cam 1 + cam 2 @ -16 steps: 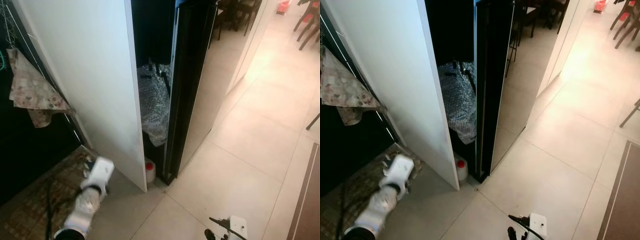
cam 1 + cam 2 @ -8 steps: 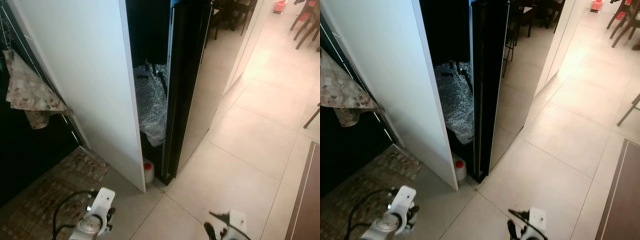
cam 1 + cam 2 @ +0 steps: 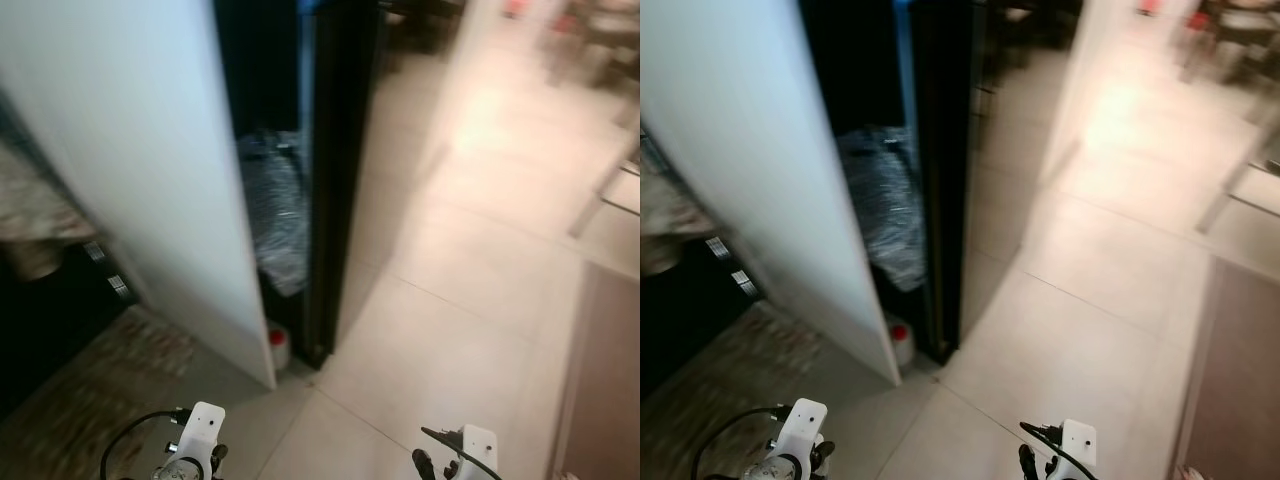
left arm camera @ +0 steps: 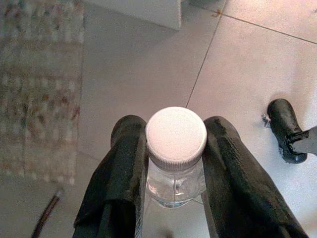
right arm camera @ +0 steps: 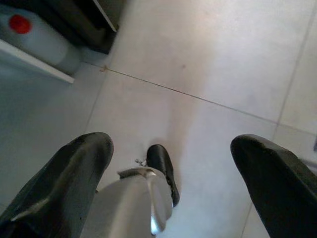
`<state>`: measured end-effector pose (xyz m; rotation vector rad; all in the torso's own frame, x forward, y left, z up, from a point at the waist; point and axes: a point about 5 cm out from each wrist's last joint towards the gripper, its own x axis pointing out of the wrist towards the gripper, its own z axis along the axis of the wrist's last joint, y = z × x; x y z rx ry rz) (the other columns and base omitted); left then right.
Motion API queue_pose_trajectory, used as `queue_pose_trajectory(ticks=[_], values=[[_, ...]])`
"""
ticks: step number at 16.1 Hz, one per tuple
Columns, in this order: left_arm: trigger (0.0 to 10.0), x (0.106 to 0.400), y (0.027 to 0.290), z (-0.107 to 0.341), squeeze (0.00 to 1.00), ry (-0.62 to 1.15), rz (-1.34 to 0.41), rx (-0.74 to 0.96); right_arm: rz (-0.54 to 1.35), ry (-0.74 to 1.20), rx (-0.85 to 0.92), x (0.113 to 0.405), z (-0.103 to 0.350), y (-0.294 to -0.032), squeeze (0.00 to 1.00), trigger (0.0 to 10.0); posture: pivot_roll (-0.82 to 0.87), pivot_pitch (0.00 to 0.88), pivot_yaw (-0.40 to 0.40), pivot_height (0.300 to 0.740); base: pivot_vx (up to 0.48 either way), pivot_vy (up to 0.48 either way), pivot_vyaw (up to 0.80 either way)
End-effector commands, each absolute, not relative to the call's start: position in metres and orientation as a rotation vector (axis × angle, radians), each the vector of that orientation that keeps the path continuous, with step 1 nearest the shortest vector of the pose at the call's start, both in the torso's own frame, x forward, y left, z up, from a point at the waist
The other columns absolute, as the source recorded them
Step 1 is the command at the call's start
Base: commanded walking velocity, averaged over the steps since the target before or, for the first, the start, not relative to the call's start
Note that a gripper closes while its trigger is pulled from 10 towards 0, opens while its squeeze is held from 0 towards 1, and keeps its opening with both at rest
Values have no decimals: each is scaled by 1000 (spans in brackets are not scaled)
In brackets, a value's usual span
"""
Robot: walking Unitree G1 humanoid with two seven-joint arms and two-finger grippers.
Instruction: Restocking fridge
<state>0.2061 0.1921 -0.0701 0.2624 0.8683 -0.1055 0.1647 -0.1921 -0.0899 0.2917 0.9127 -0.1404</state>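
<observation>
In the left wrist view my left gripper [image 4: 176,148] is shut on a clear bottle with a white cap [image 4: 176,135], one black finger [image 4: 126,163] on each side of its neck. It hangs low over the tiled floor, and its white wrist [image 3: 200,440] shows at the bottom of the head view. My right gripper [image 5: 171,148] is open, fingers [image 5: 74,168] wide apart with nothing between them, over the floor. A tall black glossy unit [image 3: 335,170] stands ahead beside a white panel [image 3: 130,170].
The gap between panel and black unit holds bubble wrap [image 3: 278,215] and a white jug with a red cap [image 3: 277,343]. A patterned rug [image 3: 90,390] lies at the left and a dark mat [image 3: 600,370] at the right. Pale tiles [image 3: 460,300] stretch ahead to the right.
My left arm has dropped from a raised position to low at the frame's bottom. The whole picture has shifted left and blurred, so the camera is moving.
</observation>
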Motion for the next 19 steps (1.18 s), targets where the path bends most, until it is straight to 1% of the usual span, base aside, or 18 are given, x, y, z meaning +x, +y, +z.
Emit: queue_pose_trajectory(ticks=[1, 4, 10, 15, 18, 19], values=[[10000, 204, 194, -71, 0, 874, -90, 267, -143, 935, 286, 160, -92, -192, 0, 10000, -119, 61, -13, 740, 0, 0, -800], [10000, 203, 193, -72, 0, 874, -77, 252, -144, 939, 287, 159, -93, -192, 0, 10000, -121, 54, -10, 740, 0, 0, -800], [10000, 192, 191, -78, 0, 908, -72, 253, -138, 948, 288, 156, -94, -191, 0, 10000, -125, 39, -7, 740, 0, 0, -794], [10000, 192, 188, -78, 0, 904, -73, 238, -145, 930, 295, 157, -93, -192, 0, 10000, -125, 34, -9, 740, 0, 0, 0], [10000, 194, 187, -78, 0, 898, -71, 222, -144, 928, 291, 158, -93, -193, 0, 10000, -122, 47, -15, 740, 0, 0, 0], [10000, 195, 187, -77, 0, 896, -67, 219, -145, 927, 291, 158, -92, -193, 0, 10000, -121, 52, -16, 740, 0, 277, 0]])
